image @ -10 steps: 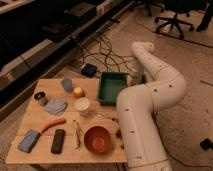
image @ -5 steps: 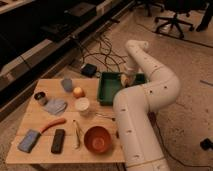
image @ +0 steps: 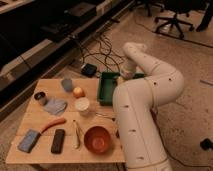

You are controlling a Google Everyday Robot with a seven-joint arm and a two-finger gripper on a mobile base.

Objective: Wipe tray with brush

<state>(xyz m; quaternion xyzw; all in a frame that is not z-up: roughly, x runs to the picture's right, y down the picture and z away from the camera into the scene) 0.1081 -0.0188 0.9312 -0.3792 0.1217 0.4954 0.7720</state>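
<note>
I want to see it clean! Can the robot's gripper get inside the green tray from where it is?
Probably yes. The gripper already hangs right over the tray, at its far end, and nothing seems to block the way down. The arm itself hides much of the tray's right side.

Thick white arm (image: 142,107) of smooth, rounded tube segments, glossy and cream-tinted under warm light. Small dark round dots, like screw holes, spaced along each segment. Faint seams at the joints. Slimmer far section ending in the hand (image: 120,78) over the far right of the desk (image: 40,120); hand mostly hidden, pale.
</note>
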